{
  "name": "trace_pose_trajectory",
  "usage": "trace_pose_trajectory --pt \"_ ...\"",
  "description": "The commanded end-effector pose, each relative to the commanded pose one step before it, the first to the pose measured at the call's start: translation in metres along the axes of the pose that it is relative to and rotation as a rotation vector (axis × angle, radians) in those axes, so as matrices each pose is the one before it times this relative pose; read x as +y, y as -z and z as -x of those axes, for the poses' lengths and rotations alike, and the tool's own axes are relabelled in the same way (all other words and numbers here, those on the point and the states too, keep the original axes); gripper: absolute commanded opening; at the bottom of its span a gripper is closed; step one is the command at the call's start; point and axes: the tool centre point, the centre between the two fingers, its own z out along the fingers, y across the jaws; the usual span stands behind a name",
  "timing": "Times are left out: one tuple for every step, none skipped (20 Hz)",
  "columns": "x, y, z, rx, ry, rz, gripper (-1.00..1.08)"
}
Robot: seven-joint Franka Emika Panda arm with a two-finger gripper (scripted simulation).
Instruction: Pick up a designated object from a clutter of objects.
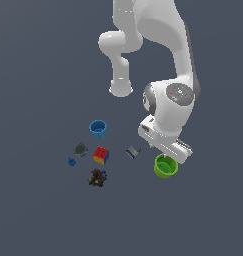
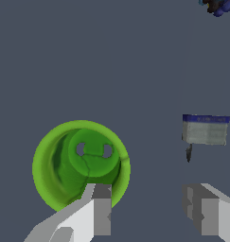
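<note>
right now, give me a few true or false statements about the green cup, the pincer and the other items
1. The lime-green cup stands upright with its mouth open. True.
2. The pincer is shut on the blue cup. False: the pincer is open at the green cup, one finger over its rim, and the blue cup stands apart, untouched.
3. The puzzle cube lies between the blue cup and the dark lumpy toy in the exterior view. True.
4. The small grey-blue box sits inside the green cup. False: it lies on the floor beside it.
5. The green cup is smaller than the blue cup. False: it looks larger.
</note>
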Motion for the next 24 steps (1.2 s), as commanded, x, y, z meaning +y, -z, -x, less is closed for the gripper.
trace_pose_trajectory --pt "-0.00395 -0.00858 0.00349 0.00613 -0.03916 0.00000 0.28" --pt "-0.00114 -0.00281 0.00129 0.00194 -0.01208 0.00019 0.28" --pt "-0.00100 -0.00254 0.00118 0.00181 -0.01092 0.00015 0.28" --pt "-0.00088 -0.00227 0.00109 0.00165 -0.00972 0.00012 0.28" --pt "-0.00075 -0.00199 0.00095 0.00150 -0.00860 0.00009 0.28" --pt "-0.00064 -0.00172 0.00084 0.00132 -0.00743 0.00007 0.28" --pt "-0.00053 -0.00146 0.00073 0.00113 -0.00627 0.00005 0.28" --pt "-0.00041 -0.00119 0.00057 0.00095 -0.00517 0.00003 0.28" --pt "-0.00032 -0.00092 0.00045 0.00074 -0.00402 0.00002 0.28" --pt "-0.00022 -0.00066 0.00032 0.00054 -0.00288 0.00001 0.28" --pt "-0.00015 -0.00040 0.00023 0.00031 -0.00166 0.00001 0.28" --pt "-0.00002 -0.00013 0.00001 0.00013 -0.00068 0.00000 0.28" --pt "0.00028 0.00050 0.00008 -0.00100 0.00444 0.00056 0.28" --pt "-0.00002 -0.00037 0.00003 0.00000 0.00000 0.00000 0.28" --pt "-0.00005 -0.00110 0.00008 0.00000 0.00000 0.00000 0.28" --pt "0.00004 -0.00178 -0.00012 0.00011 -0.00047 -0.00005 0.28" --pt "-0.00010 -0.00257 0.00020 0.00000 0.00000 0.00000 0.28" --pt "0.00010 -0.00322 -0.00017 0.00019 -0.00082 -0.00008 0.28" --pt "0.00007 -0.00398 -0.00002 0.00015 -0.00067 -0.00006 0.28" --pt "0.00009 -0.00454 0.00005 0.00014 -0.00067 -0.00005 0.28" --pt "0.00013 -0.00399 0.00002 0.00014 -0.00068 -0.00004 0.28" --pt "0.00016 -0.00326 -0.00004 0.00013 -0.00068 -0.00003 0.28" --pt "0.00001 -0.00258 0.00026 0.00000 0.00000 0.00000 0.28" --pt "0.00018 -0.00180 -0.00018 0.00013 -0.00068 -0.00002 0.28"
